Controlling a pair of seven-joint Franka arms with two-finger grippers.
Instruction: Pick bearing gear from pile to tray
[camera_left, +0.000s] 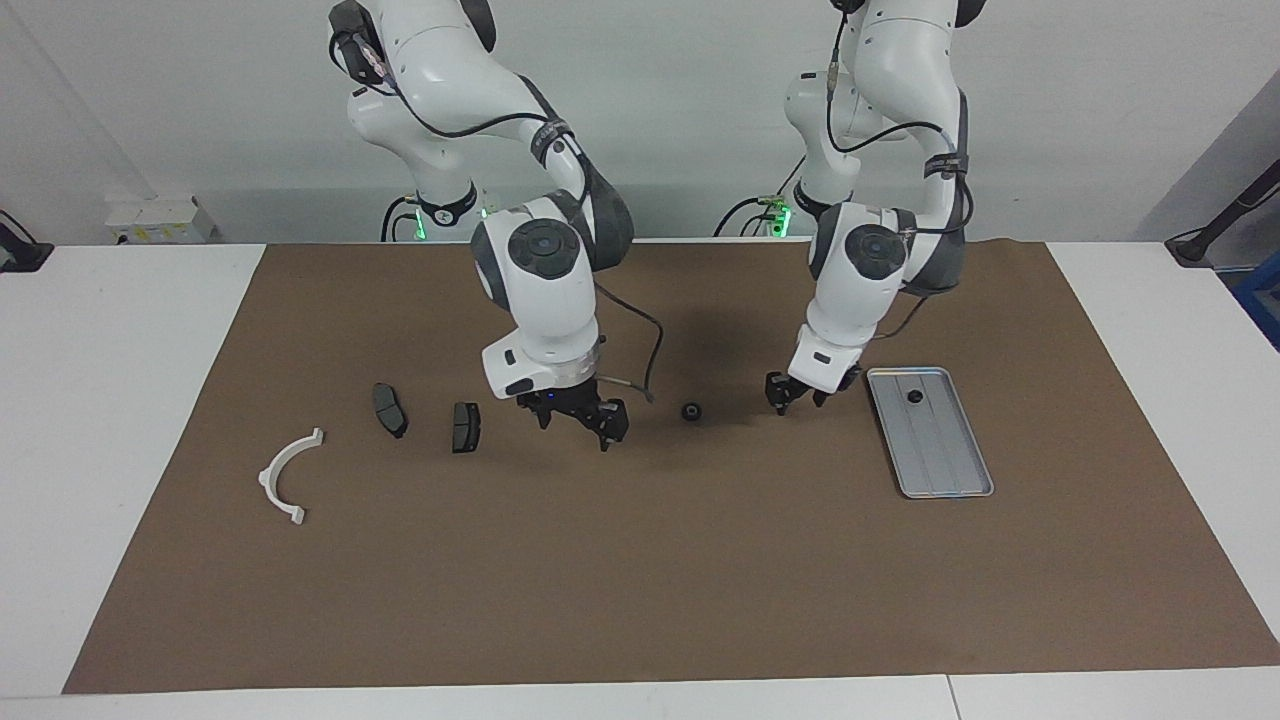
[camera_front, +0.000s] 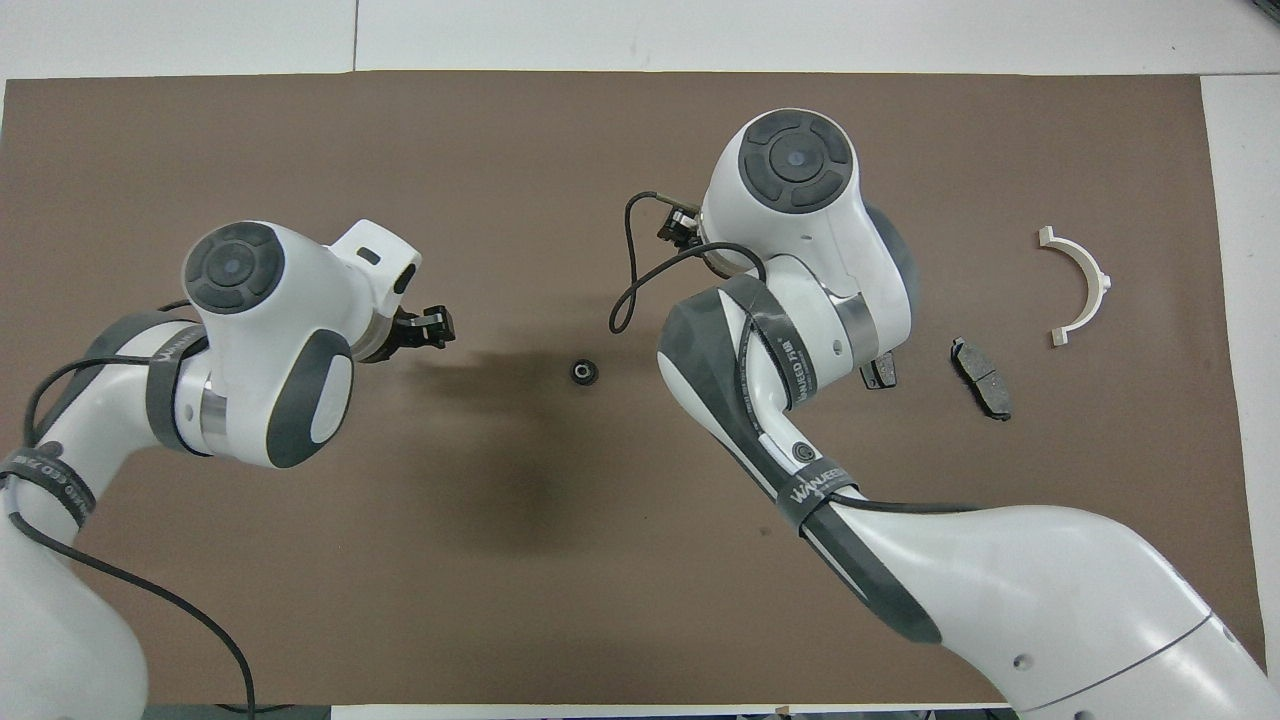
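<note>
Two small black bearing gears are in sight; one (camera_left: 915, 396) lies in the silver-grey tray (camera_left: 950, 470), at the end of it nearer the robots, and the other (camera_left: 690, 410) sits alone on the brown mat (camera_left: 640, 580), between the two grippers; in the facing view this loose gear is at about nine o'clock from the tray, and in the overhead view it shows again (camera_front: 583, 372) near the middle of the mat. There is one tray, lying toward the left arm's end of the table; in the overhead view the left arm covers it. The left gripper (camera_left: 795, 393) hangs low over the mat between the loose gear and the tray, at three o'clock from the gear in the facing view, its fingers apart and holding nothing. The right gripper (camera_left: 578, 415) hangs over the mat at nine o'clock from the same gear, jaws spread wide and empty. Toward the right arm's end lie two dark grey brake pads, one (camera_left: 465, 426) just beside the right gripper, the other (camera_left: 389, 409) at nine o'clock from it; one white curved plastic arc (camera_left: 288, 476) lies at about eight o'clock from the pads, well apart from the gears.
</note>
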